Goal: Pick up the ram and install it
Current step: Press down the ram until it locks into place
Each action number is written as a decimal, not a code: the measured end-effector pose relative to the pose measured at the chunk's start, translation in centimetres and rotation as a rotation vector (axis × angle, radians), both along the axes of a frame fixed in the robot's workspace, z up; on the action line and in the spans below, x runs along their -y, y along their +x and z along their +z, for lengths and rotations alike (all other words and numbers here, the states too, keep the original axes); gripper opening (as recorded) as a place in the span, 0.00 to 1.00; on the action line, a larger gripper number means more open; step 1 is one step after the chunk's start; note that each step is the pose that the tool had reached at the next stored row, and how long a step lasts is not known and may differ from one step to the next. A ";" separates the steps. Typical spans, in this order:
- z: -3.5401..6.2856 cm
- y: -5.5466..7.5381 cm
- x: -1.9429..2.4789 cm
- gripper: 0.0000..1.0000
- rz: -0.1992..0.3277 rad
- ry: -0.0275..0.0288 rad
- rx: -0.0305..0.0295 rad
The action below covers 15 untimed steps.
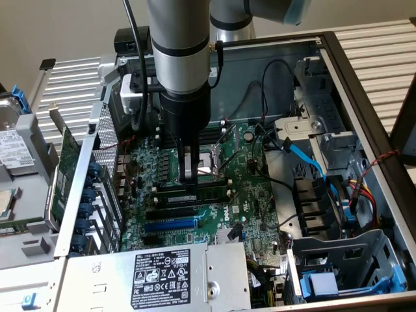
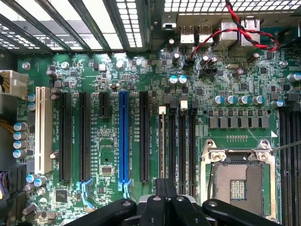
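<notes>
Green ram (image 1: 195, 192) partly hidden beneath end effector (image 1: 190, 177).

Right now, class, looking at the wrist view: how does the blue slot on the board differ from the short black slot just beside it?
Colour: the blue slot is bright blue, while the short black slot is dark like most of its neighbours.
Length: the blue slot runs much farther along the green board than the short black slot.
Shared: both are empty, lie parallel, and begin at about the same line on the board.
</notes>
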<state>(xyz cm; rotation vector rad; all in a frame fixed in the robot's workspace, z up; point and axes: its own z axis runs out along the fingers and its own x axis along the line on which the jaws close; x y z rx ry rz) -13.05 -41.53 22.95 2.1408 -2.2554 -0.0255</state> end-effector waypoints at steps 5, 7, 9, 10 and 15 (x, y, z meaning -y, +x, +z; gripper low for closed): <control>1.66 0.0 0.01 0.10 0.000 -0.0017 -0.0019; 2.05 0.0 0.01 0.10 0.000 -0.0016 -0.0019; 2.11 0.0 0.01 0.10 0.000 -0.0016 -0.0018; 2.11 0.0 0.01 0.10 0.000 -0.0015 -0.0018; 2.11 0.0 0.01 0.10 0.000 -0.0016 -0.0018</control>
